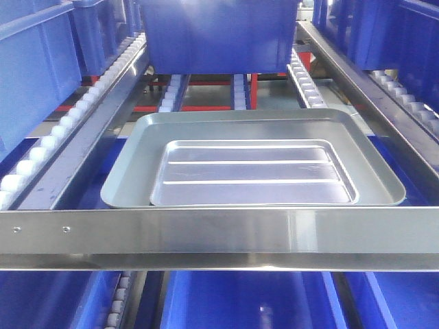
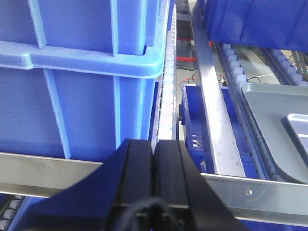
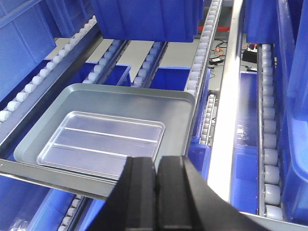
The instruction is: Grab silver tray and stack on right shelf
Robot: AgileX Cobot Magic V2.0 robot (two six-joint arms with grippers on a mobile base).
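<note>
Silver tray (image 1: 254,175) nested flat inside larger silver tray (image 1: 130,164), right shelf (image 1: 219,233), both arms' fingers pressed together, empty

Blue bin (image 1: 216,34) top cropped (front view); larger tray (image 2: 276,125) cut off right (left wrist view).

We see blue plastic bins (image 1: 212,31) crowding the upper frame on racks. Red frame bars (image 1: 206,96) show beneath, and cables (image 3: 219,50) lie at upper right.

The shiny silver tray (image 1: 254,175) with two pale ridge lines lies in a duller grey-silver larger tray (image 1: 130,171), amid white rollers (image 1: 41,147), blue bins (image 1: 212,31) and black grippers.
</note>
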